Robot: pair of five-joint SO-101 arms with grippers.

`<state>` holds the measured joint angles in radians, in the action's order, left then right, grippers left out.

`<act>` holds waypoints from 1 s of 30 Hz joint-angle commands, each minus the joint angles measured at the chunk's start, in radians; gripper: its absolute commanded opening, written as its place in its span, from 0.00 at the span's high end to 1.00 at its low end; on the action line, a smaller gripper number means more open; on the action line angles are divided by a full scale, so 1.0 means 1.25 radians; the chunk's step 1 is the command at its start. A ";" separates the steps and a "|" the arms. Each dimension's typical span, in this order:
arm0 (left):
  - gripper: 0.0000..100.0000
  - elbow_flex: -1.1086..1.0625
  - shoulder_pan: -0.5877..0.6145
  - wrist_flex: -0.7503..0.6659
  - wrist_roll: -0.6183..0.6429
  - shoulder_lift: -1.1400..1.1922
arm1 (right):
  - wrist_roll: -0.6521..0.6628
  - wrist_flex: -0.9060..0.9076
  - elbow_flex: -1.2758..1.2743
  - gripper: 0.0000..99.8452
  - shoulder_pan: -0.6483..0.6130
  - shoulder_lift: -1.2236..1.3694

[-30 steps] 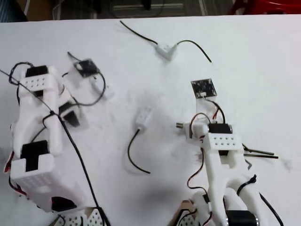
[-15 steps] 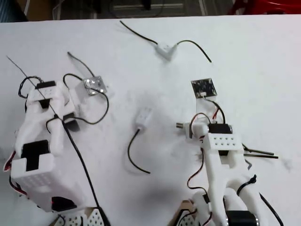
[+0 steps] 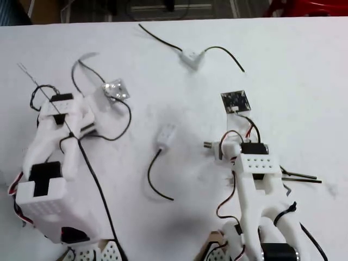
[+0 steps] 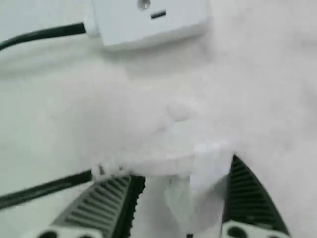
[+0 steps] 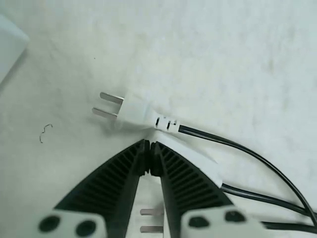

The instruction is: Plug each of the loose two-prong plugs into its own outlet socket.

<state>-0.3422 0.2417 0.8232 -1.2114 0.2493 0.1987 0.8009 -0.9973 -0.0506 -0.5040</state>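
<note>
Left gripper (image 4: 184, 173), pinching a white plug (image 4: 210, 153), swings fwd w/ an outlet socket (image 4: 148, 20) near ahead; insertion looks next. Right gripper (image 5: 148, 146) idles, pressed together, beside second plug (image 5: 130, 111).

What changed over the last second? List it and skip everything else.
The left arm swung its wrist rightward in the high view, toward the middle socket, the left pincer holding a white plug. The right arm, the shut right pincer, that socket and the far socket stayed put.
</note>
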 commanded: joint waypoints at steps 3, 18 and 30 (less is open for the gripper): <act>0.97 0.021 -0.015 -0.027 0.023 -0.007 | -0.001 -0.012 0.004 0.98 -0.007 -0.026; 0.98 0.358 -0.159 0.058 0.257 -0.003 | -0.001 -0.012 0.004 0.98 -0.007 -0.026; 0.98 0.854 -0.258 0.076 0.335 0.355 | -0.002 -0.012 0.004 0.98 -0.007 -0.026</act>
<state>0.4511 -0.0913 0.8846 -0.8401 0.5455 0.1987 0.8009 -0.9973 -0.0506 -0.5040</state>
